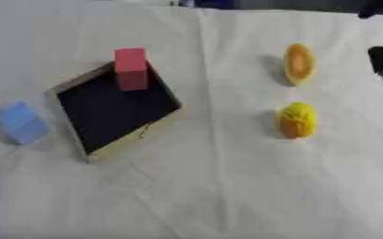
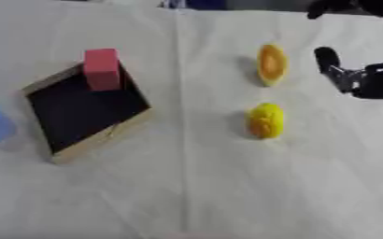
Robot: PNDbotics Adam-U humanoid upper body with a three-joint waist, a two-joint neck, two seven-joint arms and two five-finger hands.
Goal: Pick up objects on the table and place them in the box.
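A shallow box (image 1: 70,84) with a pale wooden rim and a black inside lies askew at the left of the white table. A red block (image 1: 131,68) stands upright at the box's far corner; whether it rests inside or on the rim I cannot tell. A light blue block (image 1: 20,122) lies on the cloth left of the box. To the right sit an orange-yellow oval thing (image 2: 272,64) and, nearer to me, a round yellow thing (image 2: 266,120). My right hand (image 2: 373,80), black, enters from the right edge, level with the oval thing and apart from it, holding nothing.
A white cloth (image 1: 227,186) with a long crease down the middle covers the table. Dark shapes (image 2: 342,6) show at the far right edge.
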